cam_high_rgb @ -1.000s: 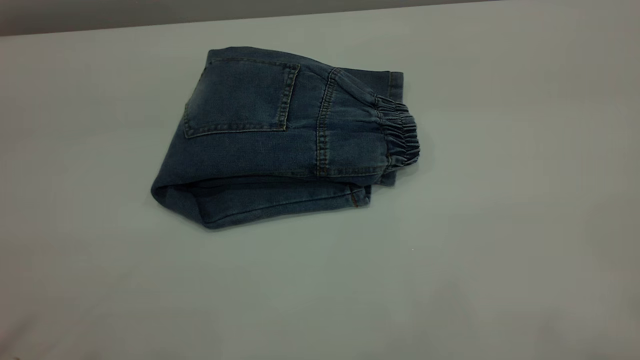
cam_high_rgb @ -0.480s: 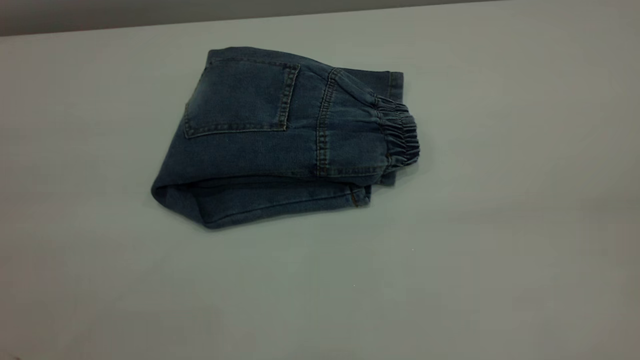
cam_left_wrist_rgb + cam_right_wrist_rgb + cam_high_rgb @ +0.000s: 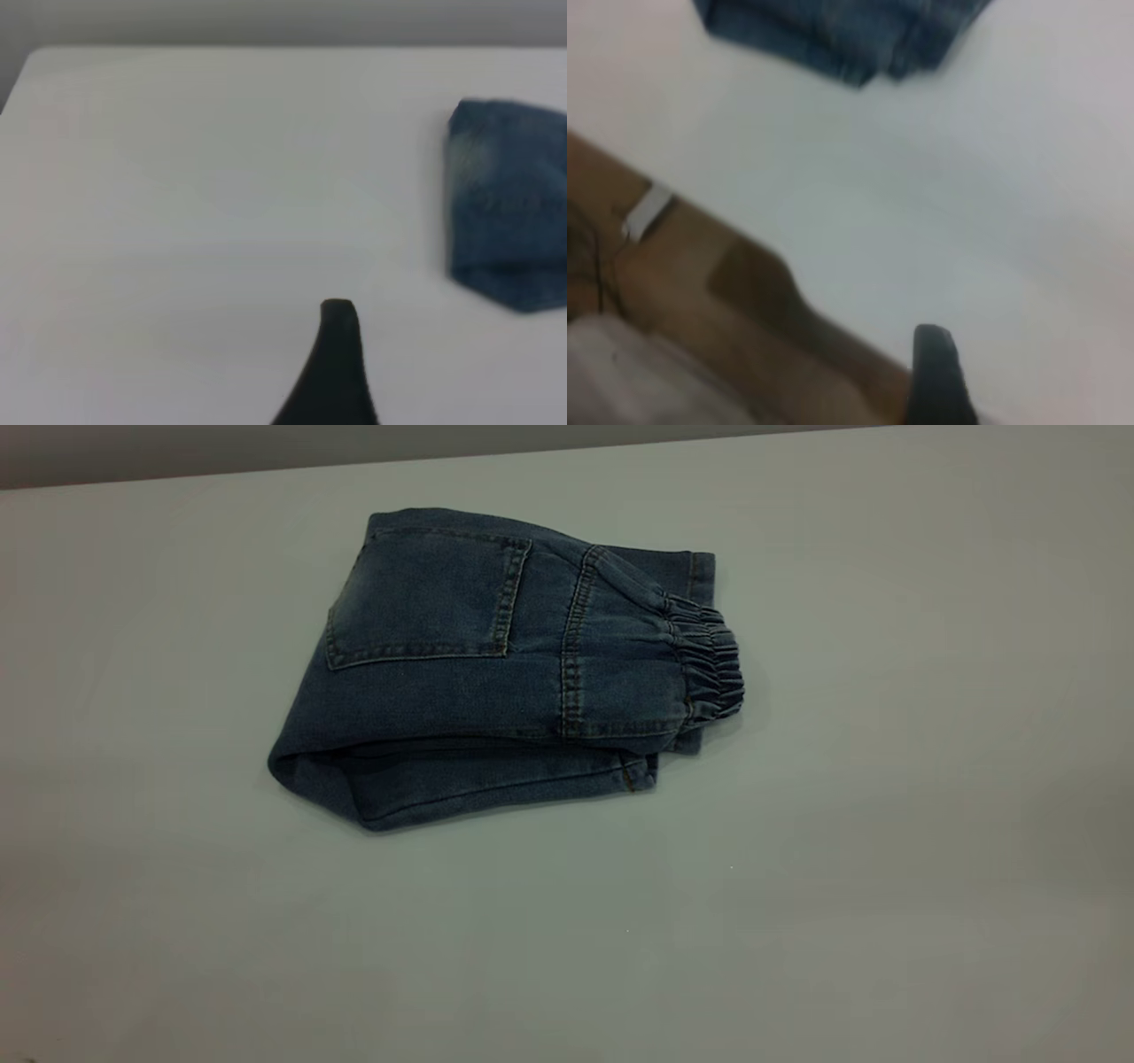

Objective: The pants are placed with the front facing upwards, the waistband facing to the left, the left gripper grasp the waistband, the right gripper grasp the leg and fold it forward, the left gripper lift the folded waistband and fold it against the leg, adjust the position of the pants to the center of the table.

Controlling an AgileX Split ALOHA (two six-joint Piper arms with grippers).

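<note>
While both tools (image 3: 337,354) (image 3: 935,372) hover clear, the pants (image 3: 496,664) lie folded, untouched

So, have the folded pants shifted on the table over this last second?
No. In the exterior view the pants lie in the same spot, measured against the table's far edge; the waistband points right as before.

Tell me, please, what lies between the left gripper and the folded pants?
Nothing but bare table. In the left wrist view, the left gripper hangs over plain white surface, apart from the pants lying off to one side.
</note>
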